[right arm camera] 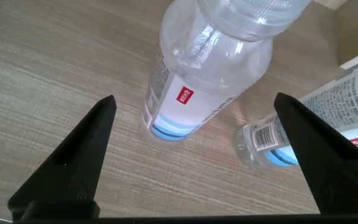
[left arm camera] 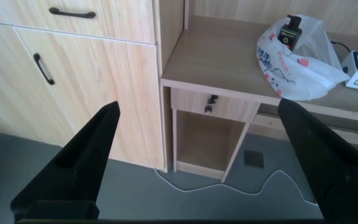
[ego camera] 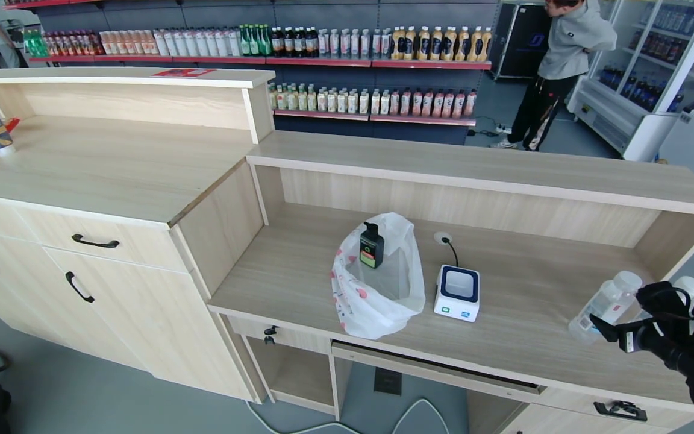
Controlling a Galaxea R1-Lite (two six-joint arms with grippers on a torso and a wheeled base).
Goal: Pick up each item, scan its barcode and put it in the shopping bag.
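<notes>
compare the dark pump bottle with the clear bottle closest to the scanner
The pump bottle is dark with a pump top; the clear bottle is see-through with a white cap. The pump bottle sits inside the shopping bag; the clear bottle stands on the counter. Both are upright.

Shop, convenience-store type. The dark back wall carries red-edged shelves [ego camera: 323, 61] packed with rows of bottled drinks [ego camera: 437, 43]. A white glass-door drinks fridge [ego camera: 666, 60] stands on the right. In front, a light wood checkout counter [ego camera: 299, 271] holds a white square barcode scanner [ego camera: 457, 293] with a dark window, cabled, just beside a white plastic shopping bag [ego camera: 377, 307] with red print.
</notes>
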